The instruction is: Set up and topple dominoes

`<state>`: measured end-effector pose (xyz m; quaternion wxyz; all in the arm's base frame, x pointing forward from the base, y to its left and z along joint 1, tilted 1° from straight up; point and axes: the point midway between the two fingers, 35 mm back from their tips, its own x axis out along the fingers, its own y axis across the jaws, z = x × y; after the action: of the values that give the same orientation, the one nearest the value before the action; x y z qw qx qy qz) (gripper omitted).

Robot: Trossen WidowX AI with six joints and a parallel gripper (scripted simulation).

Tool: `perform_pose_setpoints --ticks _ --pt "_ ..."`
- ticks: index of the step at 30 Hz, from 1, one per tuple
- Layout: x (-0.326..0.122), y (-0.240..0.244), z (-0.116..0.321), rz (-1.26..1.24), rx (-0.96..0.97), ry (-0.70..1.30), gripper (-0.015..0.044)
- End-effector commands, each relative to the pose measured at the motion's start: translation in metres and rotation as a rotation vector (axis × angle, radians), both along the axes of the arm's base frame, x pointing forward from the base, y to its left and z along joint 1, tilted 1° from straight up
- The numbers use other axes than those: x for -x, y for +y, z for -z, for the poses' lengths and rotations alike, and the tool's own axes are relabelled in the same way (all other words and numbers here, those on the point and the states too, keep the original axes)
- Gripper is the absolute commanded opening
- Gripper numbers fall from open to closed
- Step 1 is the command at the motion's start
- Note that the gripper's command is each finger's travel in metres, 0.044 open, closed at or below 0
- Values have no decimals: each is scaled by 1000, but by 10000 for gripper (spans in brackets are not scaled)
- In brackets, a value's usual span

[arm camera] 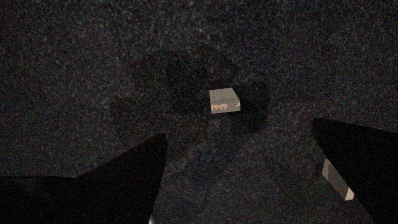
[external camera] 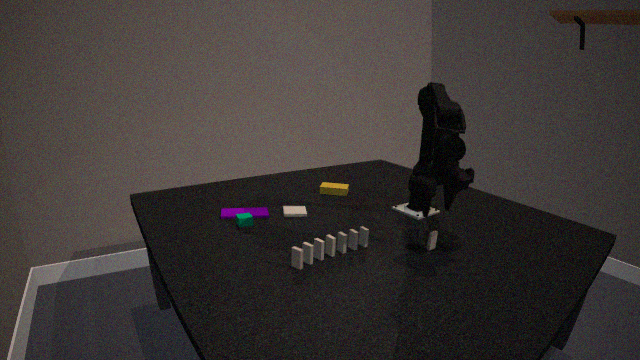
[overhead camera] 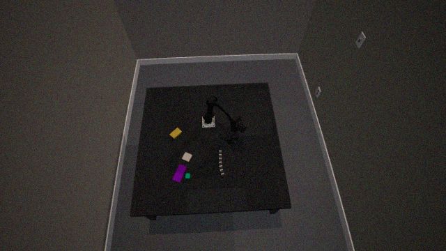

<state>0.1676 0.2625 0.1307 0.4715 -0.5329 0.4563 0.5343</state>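
And there was the lone domino [overhead camera: 234, 140] [external camera: 432, 240] [arm camera: 224, 100], up on its narrow end on the dark table [overhead camera: 167, 195] [external camera: 450, 310] [arm camera: 75, 50], below the fingertips and apart from them! The wrist view had it past the tips, showing in the gap between the two dark fingers. Those fingers stood spread wide, and the gripper [overhead camera: 240, 128] [external camera: 437, 210] [arm camera: 238, 133] pointed down over that domino, holding nothing

Out from the fingers, toward the front of the table, ran the standing row [overhead camera: 220, 162] [external camera: 330, 246], seven dominoes all upright, evenly spaced by the look of it, with a slight bend at the end farthest from the fingers. The lone one stood well apart from the row's near end, so it was no part of the line! A second pale piece [arm camera: 337, 180] peeked out beside one finger in the wrist view, partly hidden by it

Farther from the fingers, across the row, lay a flat pale block [overhead camera: 187, 157] [external camera: 295, 211], then a purple slab [overhead camera: 179, 173] [external camera: 244, 211] with a small green block [overhead camera: 187, 176] [external camera: 244, 220] just beside it. A yellow block [overhead camera: 175, 132] [external camera: 334, 189] lay beyond the arm's white base plate [overhead camera: 213, 125] [external camera: 398, 207], well apart from the fingers. And out past the table, higher than the fingers, a wooden shelf [external camera: 600, 17] hung on the wall
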Motion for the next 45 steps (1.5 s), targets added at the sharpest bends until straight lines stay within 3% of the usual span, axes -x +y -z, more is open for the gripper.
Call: perform_pose_setpoints --ticks 1,8,25,38,45 --pt "1 1 16 -4 3 12 440" --pt "2 0 62 -4 3 12 440" --pt "2 -1 78 -4 3 12 440" --pt "2 -1 78 -4 3 12 107" --pt "2 -1 78 -4 3 12 107"
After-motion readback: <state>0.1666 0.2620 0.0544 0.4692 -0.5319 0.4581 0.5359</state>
